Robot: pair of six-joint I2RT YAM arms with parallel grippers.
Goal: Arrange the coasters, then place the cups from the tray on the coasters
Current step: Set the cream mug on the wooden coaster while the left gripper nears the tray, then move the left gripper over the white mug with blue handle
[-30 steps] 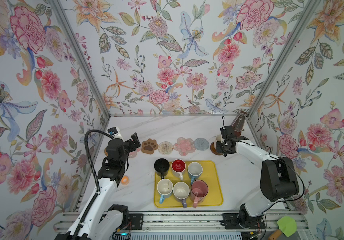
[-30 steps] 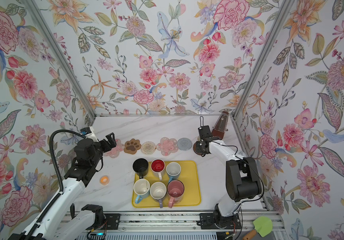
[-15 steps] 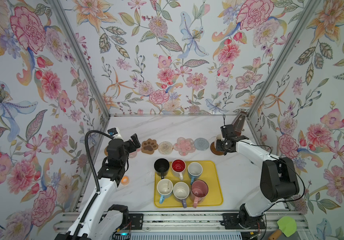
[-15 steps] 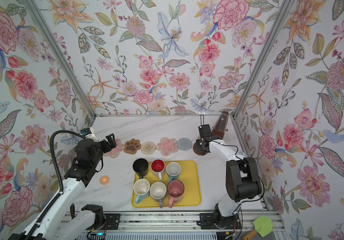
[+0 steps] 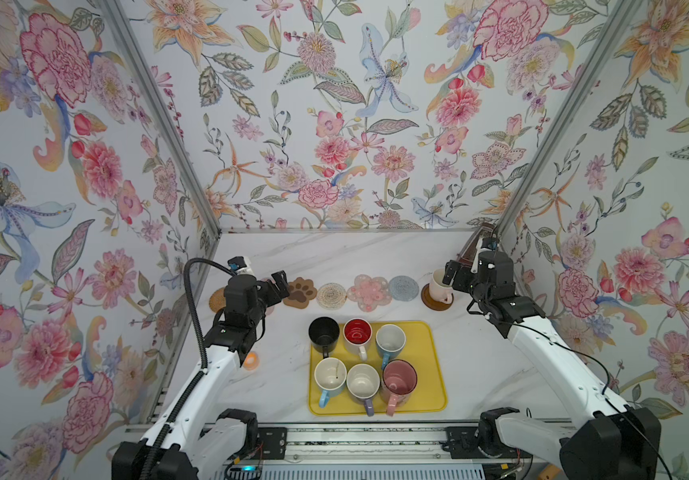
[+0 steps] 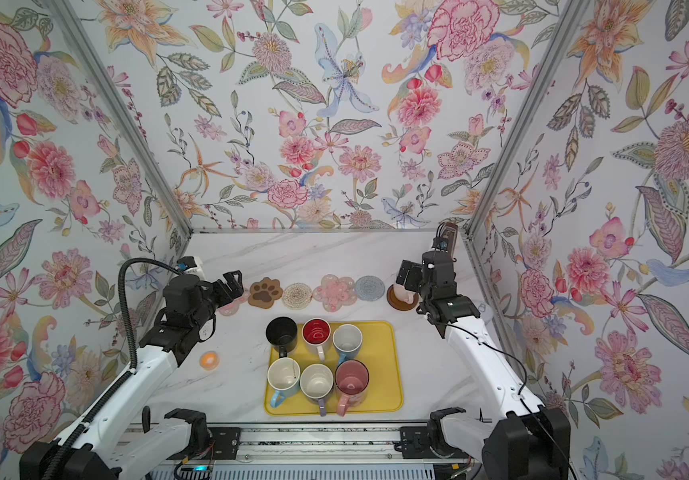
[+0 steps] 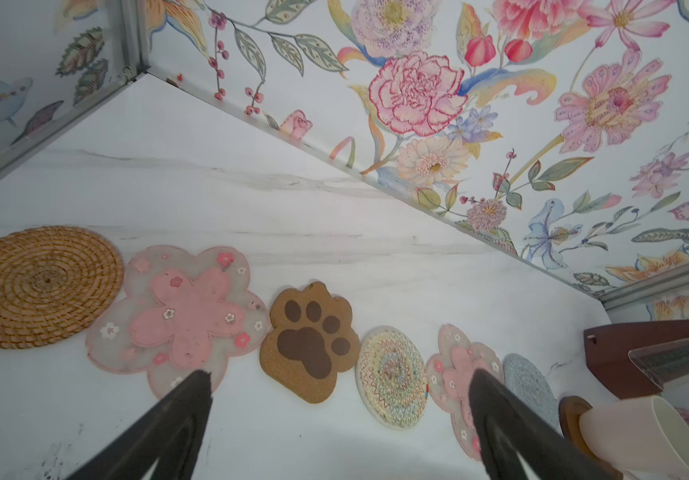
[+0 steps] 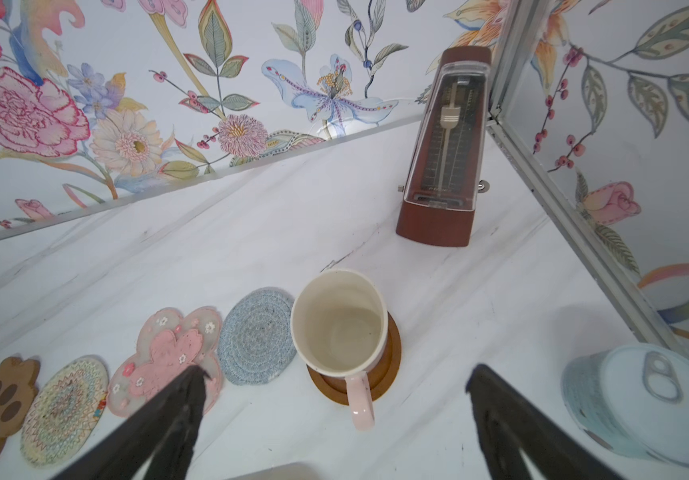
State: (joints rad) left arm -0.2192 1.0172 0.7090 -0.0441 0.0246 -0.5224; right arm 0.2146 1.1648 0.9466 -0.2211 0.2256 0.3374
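Several coasters lie in a row: woven tan [image 7: 35, 286], pink flower [image 7: 184, 311], brown paw [image 5: 300, 292], cream round [image 5: 331, 295], a second pink flower [image 5: 369, 292], grey-blue round [image 8: 256, 336] and dark brown disc [image 8: 392, 370]. A white cup with a pink handle [image 8: 340, 320] stands upright on the disc. My right gripper [image 8: 336, 370] is open just behind its handle, touching nothing. My left gripper [image 7: 340, 374] hovers open over the row's left end. The yellow tray [image 5: 434, 374] holds several cups, among them black [image 5: 324, 332], red-inside [image 5: 357, 332] and pink [image 5: 399, 376].
A brown metronome [image 8: 444, 158] stands in the far right corner. A small pale blue can with a ring-pull lid sits by the right wall, close to my right gripper. An orange ring [image 5: 251, 360] lies left of the tray. Flowered walls close in three sides.
My right gripper went from shut to open, letting go of the pink-handled cup on the dark brown disc. The left arm has moved slightly to the right.
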